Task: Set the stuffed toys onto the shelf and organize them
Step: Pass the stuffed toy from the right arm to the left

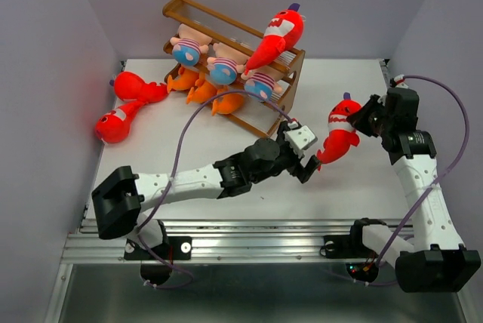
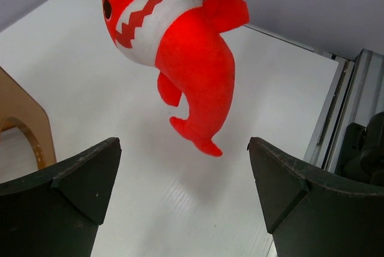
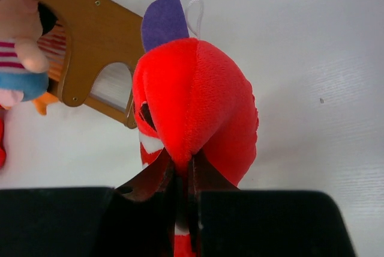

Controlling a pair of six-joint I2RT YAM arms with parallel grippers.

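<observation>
Claws of both arms meet over the right half of the white worktop [image 1: 151, 149]. The left claw [image 1: 311, 155] reaches in from the near left, its jaws wide apart and holding nothing. In its wrist view the two dark fingers [image 2: 72, 191] frame the tail of a red plush shark with a white zigzag-toothed mouth [image 1: 339, 130], which hangs just beyond them and touches neither.

The right claw [image 1: 358, 121], coming from the near right, is pinched together on that shark near its head, with red fabric bunched between the tips. The shark dangles tail-down, clear of the worktop, to the near right of the shelf.

Farther back, at the far centre, stands the brown wooden slanted shelf [image 1: 204, 10] with thin rails and cut-out side panels. Three small plush dolls in red-and-white striped shirts [image 1: 224, 66] lie in a row across its rails. Three orange plush toys [image 1: 202, 90] sit along its lowest level, at the near-left side. A second red plush shark [image 1: 278, 40] rests tilted on the shelf's right end, its head toward the far side.

At the far left, two more red plush toys [image 1: 115, 123] lie on the worktop. The farther one is just beside the leftmost orange toy.
</observation>
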